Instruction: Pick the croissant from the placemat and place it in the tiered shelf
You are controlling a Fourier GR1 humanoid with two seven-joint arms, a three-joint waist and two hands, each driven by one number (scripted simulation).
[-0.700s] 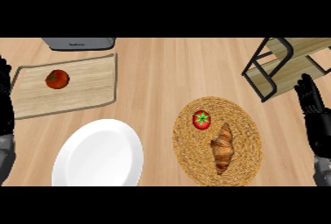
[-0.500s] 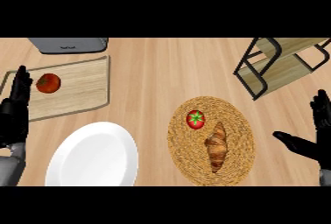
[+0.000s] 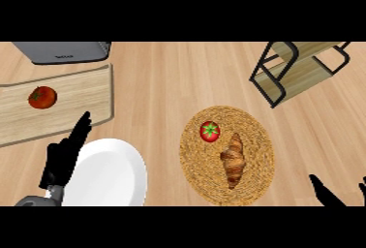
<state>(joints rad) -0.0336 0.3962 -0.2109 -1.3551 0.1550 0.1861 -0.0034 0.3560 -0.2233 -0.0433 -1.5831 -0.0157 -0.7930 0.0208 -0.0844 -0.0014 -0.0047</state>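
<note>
With the right hand (image 3: 330,194) open and low, up-left of it the croissant (image 3: 234,160) lay just beside a tomato (image 3: 209,131), which a careless grasp might knock.

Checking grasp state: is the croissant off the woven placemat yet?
No, the golden-brown croissant lies on the round woven placemat beside a red tomato, untouched by either hand.

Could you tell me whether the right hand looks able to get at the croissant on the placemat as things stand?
Probably yes: the right hand shows at the lower right with bare counter between it and the croissant; the tomato sits on the far side.
</note>
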